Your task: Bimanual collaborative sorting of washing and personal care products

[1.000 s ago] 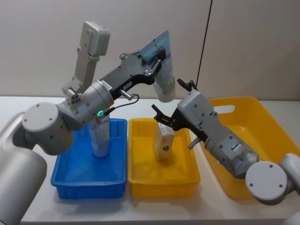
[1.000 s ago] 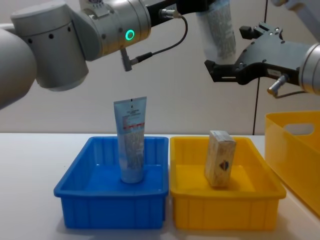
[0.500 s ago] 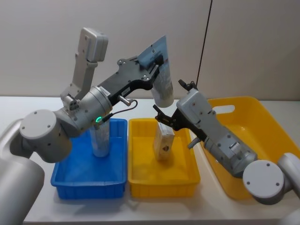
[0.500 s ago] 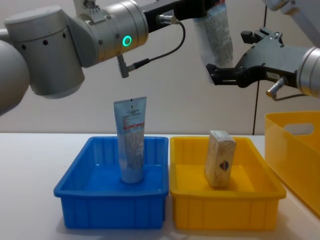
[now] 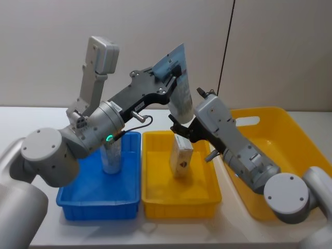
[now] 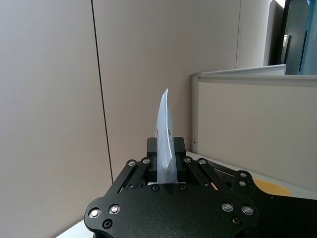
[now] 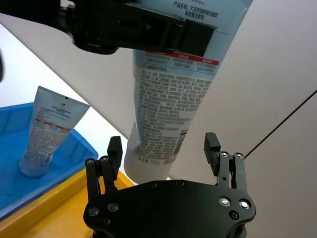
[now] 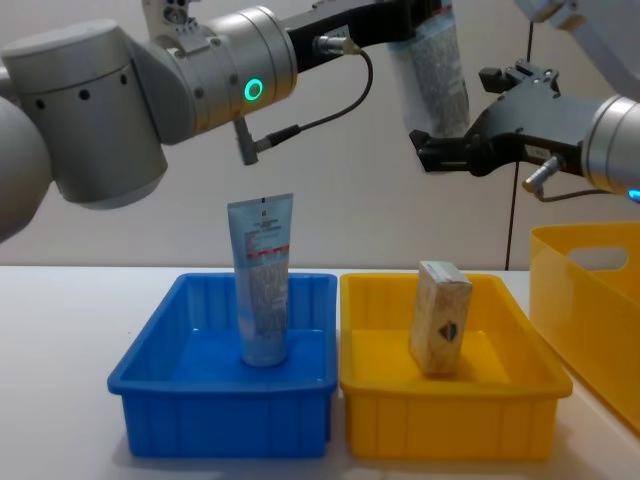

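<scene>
Right gripper (image 5: pixel 189 111) has crept toward the held tube (image 5: pixel 179 96) since a second ago. The left arm has shifted only a little, and the bins and their contents haven't moved.

- Left gripper (image 5: pixel 171 70) is clamped on the tube's flat crimped end. It holds the tube cap-down, high over the small yellow bin (image 8: pixel 445 395) at mid-worktop.
- Right gripper's fingers are spread, one on each side of the tube's cap end. I see no contact in the right wrist view.
- A second tube (image 8: pixel 262 280) stands upright in the blue bin (image 8: pixel 220 385), slightly right of centre.
- A beige carton (image 8: pixel 440 318) stands on end in the small yellow bin.
- A large yellow bin (image 5: pixel 280 135) sits at the right edge.

Step in hand: reads as a mid-air handover of the tube between the arms, at the pre-grasp stage.

Next move calls for:
- Centring the cap end between the right fingers.
- Closing firmly on the round body, which is soft and will squash.
- Opening the left gripper only after that.

If the left releases early, the tube drops into the wrong bin.
</scene>
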You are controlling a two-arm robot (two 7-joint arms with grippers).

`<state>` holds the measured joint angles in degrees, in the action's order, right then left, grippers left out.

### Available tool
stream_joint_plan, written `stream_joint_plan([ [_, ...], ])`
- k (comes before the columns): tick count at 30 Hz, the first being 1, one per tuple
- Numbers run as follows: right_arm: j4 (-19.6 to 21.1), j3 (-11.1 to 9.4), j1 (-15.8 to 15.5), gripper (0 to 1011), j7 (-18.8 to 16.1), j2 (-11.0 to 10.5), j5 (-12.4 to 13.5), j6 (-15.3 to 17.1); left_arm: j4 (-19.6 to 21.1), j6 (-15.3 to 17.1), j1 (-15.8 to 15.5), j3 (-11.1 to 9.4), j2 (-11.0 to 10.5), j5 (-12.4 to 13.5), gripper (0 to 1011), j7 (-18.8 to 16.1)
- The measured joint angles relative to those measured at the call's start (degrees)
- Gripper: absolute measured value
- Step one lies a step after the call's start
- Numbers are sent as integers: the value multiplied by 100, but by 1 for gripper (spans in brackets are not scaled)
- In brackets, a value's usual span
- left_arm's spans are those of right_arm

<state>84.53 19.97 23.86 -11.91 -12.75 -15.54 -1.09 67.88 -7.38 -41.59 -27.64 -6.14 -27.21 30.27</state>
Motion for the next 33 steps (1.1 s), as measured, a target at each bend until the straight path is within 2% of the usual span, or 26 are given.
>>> stream_joint_plan([
  [21,-233,13,292,1003,-255,221,244,491,127,-40,69,-47,9,16,173,-26],
  [27,-278,24,353,904,-302,256,297,572,132,-53,68,-53,15,26,173,-26],
  [33,-306,31,388,723,-333,277,325,624,136,-63,68,-57,18,35,173,-26],
])
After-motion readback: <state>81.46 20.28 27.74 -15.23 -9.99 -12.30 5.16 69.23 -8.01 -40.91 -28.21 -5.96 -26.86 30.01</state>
